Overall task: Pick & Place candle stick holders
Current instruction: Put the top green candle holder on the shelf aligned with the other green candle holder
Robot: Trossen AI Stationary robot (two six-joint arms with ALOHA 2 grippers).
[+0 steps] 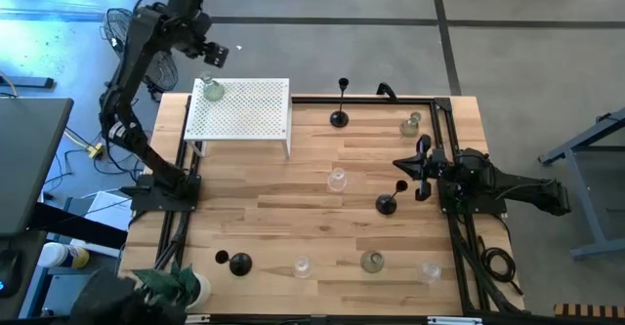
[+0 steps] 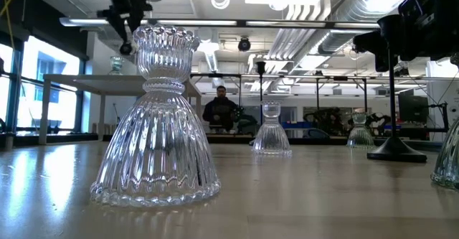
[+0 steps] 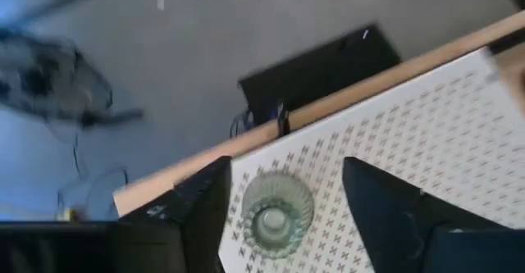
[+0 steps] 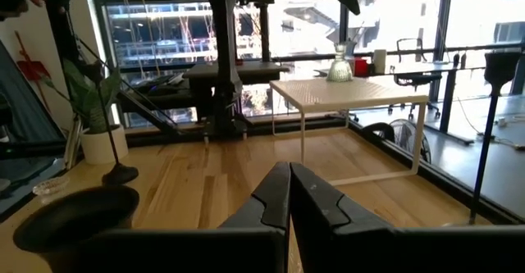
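Observation:
A small clear-glass candle stick holder (image 1: 213, 91) stands upright on its base at the far left corner of the white perforated stand (image 1: 244, 115). My left gripper (image 1: 209, 56) hangs open above it. In the left wrist view its fingers (image 3: 205, 211) stand on either side of the holder (image 3: 274, 212) and clear of it. Three black holders stand on the table: one at the far middle (image 1: 340, 105), one right of centre (image 1: 389, 200), one near left (image 1: 234, 262). Several other clear-glass holders (image 1: 337, 179) dot the tabletop. My right gripper (image 4: 289, 183) rests shut at the table's right side (image 1: 422, 164).
A potted plant (image 1: 181, 286) sits at the table's near left corner. A black wire fan (image 3: 49, 84) stands on the floor beyond the far left edge. A big clear-glass holder (image 2: 161, 117) fills the low view's foreground, and a person (image 2: 221, 110) is far behind the table.

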